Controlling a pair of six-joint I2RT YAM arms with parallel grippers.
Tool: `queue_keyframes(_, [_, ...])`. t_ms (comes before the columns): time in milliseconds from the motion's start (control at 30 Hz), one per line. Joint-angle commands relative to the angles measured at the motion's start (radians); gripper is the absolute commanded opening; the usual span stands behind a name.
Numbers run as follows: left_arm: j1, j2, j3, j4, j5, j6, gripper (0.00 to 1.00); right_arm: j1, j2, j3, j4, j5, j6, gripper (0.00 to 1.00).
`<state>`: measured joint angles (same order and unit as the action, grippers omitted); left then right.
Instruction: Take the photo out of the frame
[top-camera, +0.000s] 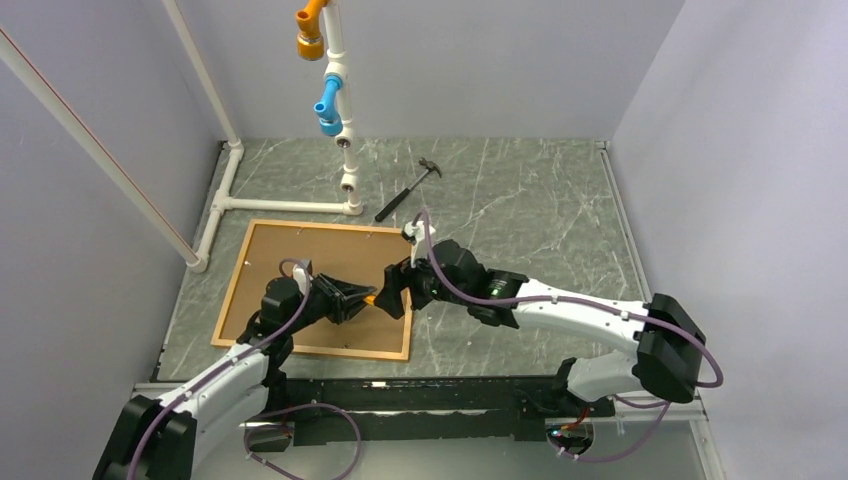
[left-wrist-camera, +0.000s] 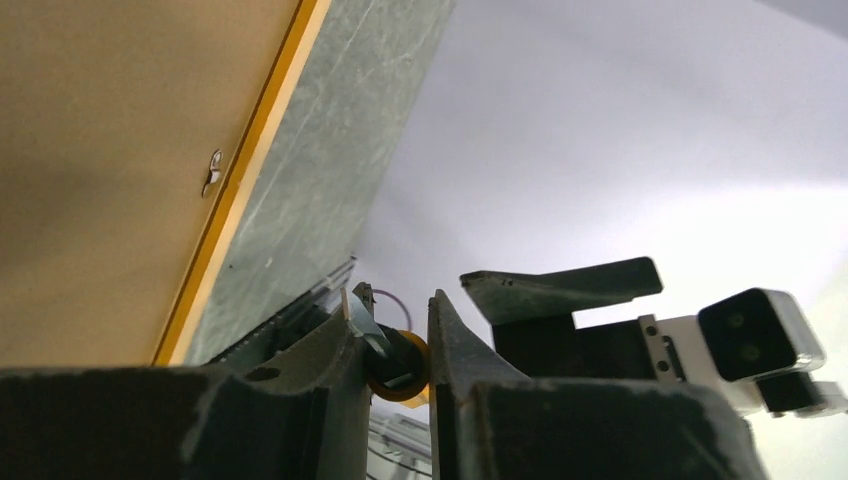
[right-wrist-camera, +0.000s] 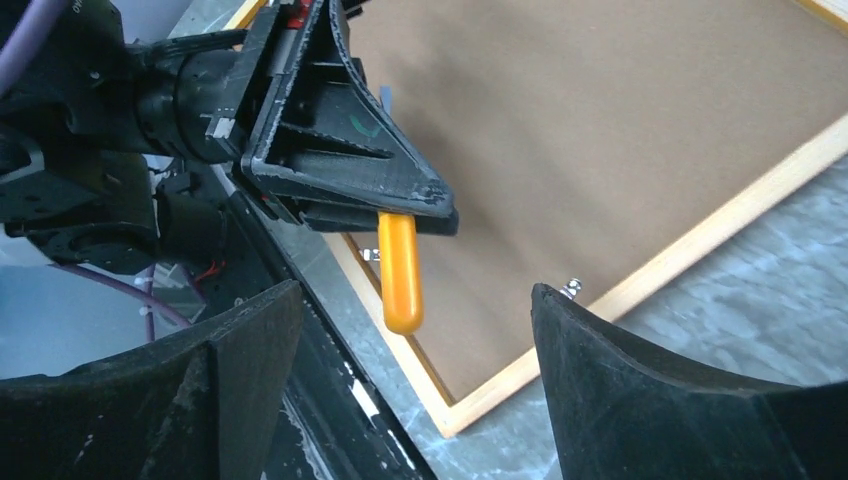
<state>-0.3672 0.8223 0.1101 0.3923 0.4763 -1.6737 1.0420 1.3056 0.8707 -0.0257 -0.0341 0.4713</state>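
Note:
The frame (top-camera: 330, 352) lies face down on the table, a thin orange border around the photo's brown board back (top-camera: 310, 250). Above its right part, my left gripper (top-camera: 362, 300) is shut on a small orange-handled tool (top-camera: 371, 298). In the right wrist view the rounded orange handle (right-wrist-camera: 399, 270) sticks out below the left gripper's fingers (right-wrist-camera: 340, 150). My right gripper (right-wrist-camera: 415, 300) is open around the handle's end without touching it. The left wrist view shows the tool (left-wrist-camera: 400, 385) pinched between the jaws of the left gripper (left-wrist-camera: 395, 310). The photo's printed side is hidden.
Small metal clips (right-wrist-camera: 572, 288) (left-wrist-camera: 212, 172) sit on the board back by the border. A hammer (top-camera: 408, 190) lies behind the frame. A white pipe structure (top-camera: 285, 205) with orange (top-camera: 312, 30) and blue (top-camera: 328, 105) fittings stands at the back left. Walls enclose the table.

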Motion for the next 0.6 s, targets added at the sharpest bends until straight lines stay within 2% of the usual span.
queue_keyframes(0, [0.008, 0.0, -0.051, 0.203, 0.024, -0.151, 0.0, 0.031, 0.049, 0.028, 0.152, -0.014, -0.017, 0.83])
queue_keyframes(267, [0.008, -0.103, -0.039, 0.07, 0.0, -0.129, 0.0, 0.065, 0.102, 0.011, 0.223, -0.043, -0.011, 0.72])
queue_keyframes(433, [0.008, -0.097, -0.064, 0.119, 0.005, -0.154, 0.0, 0.067, 0.137, 0.021, 0.242, -0.05, -0.003, 0.68])
queue_keyframes(567, [0.008, -0.093, -0.068, 0.144, 0.006, -0.16, 0.0, 0.069, 0.177, 0.049, 0.238, -0.067, 0.002, 0.58])
